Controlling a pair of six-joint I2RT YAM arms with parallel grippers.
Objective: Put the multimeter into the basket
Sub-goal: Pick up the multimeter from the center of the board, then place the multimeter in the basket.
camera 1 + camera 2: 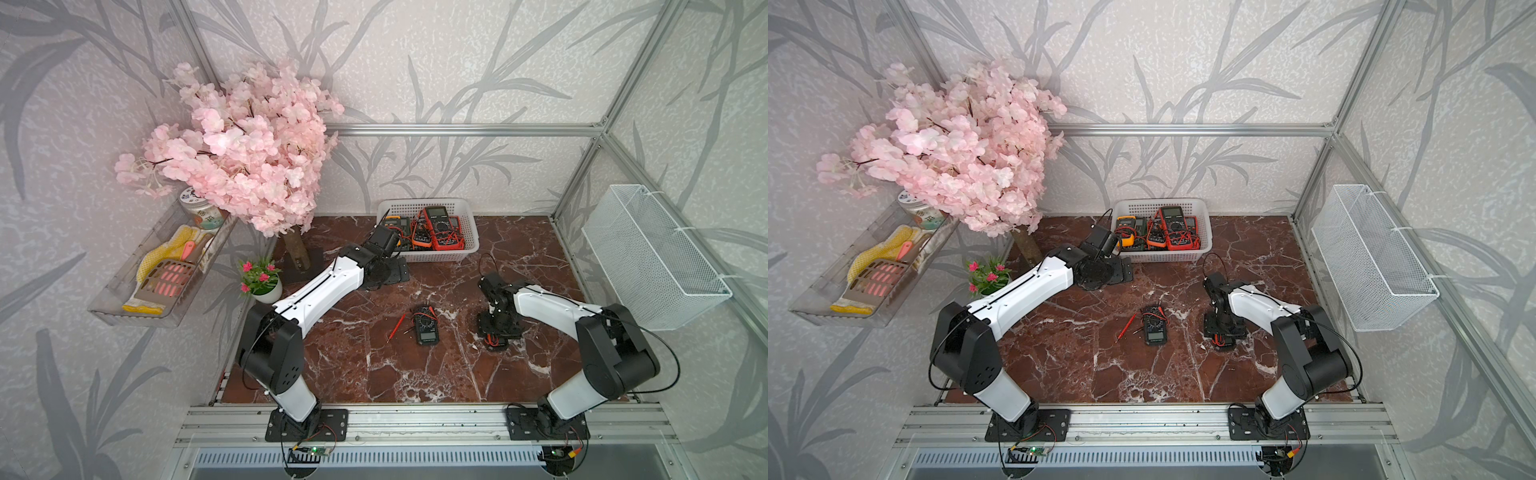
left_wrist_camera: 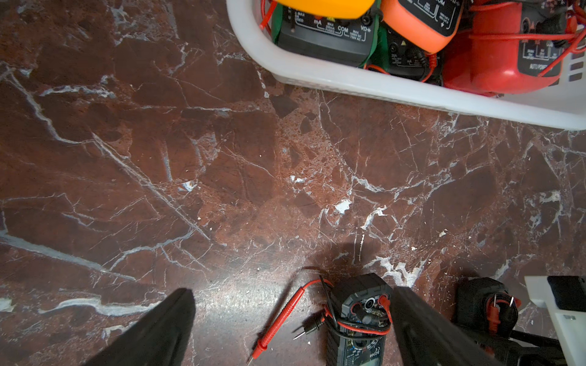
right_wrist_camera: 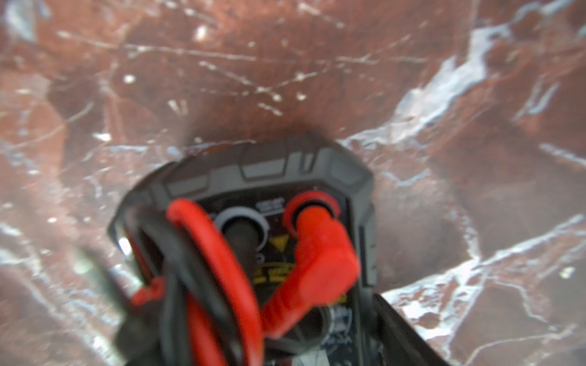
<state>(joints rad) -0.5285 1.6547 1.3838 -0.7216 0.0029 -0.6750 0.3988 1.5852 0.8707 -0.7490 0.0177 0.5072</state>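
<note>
On the table (image 1: 353, 365): two are counted, a middle multimeter (image 1: 427, 328) and a right multimeter (image 3: 253, 221).
Basket (image 1: 432, 255): one, at the far edge; at least four meters (image 1: 436, 226) are held inside.
Right gripper (image 1: 496, 332): placed over the right multimeter, which is straddled by its jaws; clamping cannot be told.
Left gripper (image 2: 293, 291): spread wide, nothing held, beside the basket's near left corner.

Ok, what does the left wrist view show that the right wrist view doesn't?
Left wrist only: a corner of the basket, multimeters already inside, a loose multimeter with its red probe on the table, and the open left hand. Right wrist only: the lead sockets and yellow warning mark on the multimeter at the right hand, blurred. Both: the marble table and, seemingly, that same multimeter.
</note>
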